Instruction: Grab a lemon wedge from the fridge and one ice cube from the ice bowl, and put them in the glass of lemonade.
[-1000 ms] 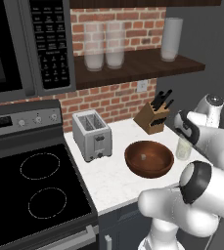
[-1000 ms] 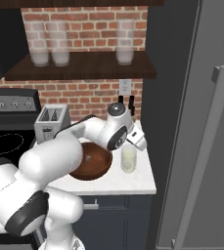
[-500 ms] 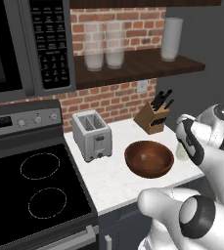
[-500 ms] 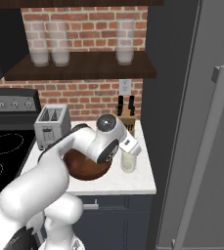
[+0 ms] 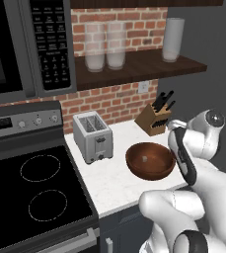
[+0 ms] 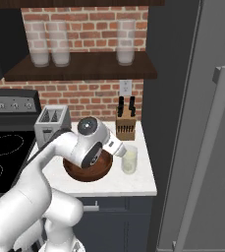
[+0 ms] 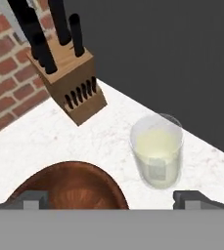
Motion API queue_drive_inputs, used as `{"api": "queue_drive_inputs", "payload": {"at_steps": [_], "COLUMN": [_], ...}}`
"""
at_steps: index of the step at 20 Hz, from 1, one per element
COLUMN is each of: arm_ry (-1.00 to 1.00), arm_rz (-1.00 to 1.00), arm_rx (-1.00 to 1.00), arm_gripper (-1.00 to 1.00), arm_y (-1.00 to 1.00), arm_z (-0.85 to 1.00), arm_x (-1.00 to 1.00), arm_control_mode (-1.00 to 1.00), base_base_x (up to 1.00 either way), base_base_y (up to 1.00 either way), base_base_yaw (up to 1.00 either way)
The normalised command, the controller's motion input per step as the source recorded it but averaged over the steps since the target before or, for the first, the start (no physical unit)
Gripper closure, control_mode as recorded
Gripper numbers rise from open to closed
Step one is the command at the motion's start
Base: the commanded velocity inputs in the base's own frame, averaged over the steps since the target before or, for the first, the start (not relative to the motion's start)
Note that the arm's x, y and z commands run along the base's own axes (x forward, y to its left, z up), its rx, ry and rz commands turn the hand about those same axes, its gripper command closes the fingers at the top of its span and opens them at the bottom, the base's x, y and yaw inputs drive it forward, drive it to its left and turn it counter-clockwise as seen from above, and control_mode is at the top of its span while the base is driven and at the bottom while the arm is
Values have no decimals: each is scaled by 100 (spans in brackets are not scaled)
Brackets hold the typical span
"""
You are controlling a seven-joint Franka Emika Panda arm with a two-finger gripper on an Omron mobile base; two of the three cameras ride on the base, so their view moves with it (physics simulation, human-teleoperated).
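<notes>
The pincer (image 7: pixel 111 199) hung wide apart and empty above the tabletop (image 7: pixel 59 136), the ice bowl (image 7: pixel 69 188) just below its tips and the glass of lemonade (image 7: pixel 157 150) just beside the bowl, toward the closed fridge (image 6: pixel 202 123). A small pale piece seemed to float in the glass; I couldn't identify it. The arm hid the glass from the left.

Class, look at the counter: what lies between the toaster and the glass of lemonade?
The ice bowl lies between the toaster and the glass of lemonade, as the right base view shows, partly hidden by the arm.
</notes>
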Motion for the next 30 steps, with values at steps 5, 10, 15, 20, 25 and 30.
{"api": "queue_drive_inputs", "payload": {"at_steps": [5, 10, 15, 20, 25, 30], "arm_ry": [8, 10, -8, -5, 2, 0], "arm_rz": [4, 9, 5, 0, 0, 2], "arm_rx": [-13, -4, 4, 9, 5, 3], "arm_gripper": [-100, -100, -100, -100, -100, -100], "arm_y": [100, 88, 49, 37, 5, -11], "arm_z": [47, 35, 3, 3, 18, 30], "arm_x": [0, 0, -29, -62, -75, -51], "arm_control_mode": [-100, -100, -100, -100, -100, -100], "base_base_x": [0, 0, 0, 0, 0, 0], "base_base_y": [0, 0, 0, 0, 0, 0], "base_base_yaw": [0, 0, 0, 0, 0, 0]}}
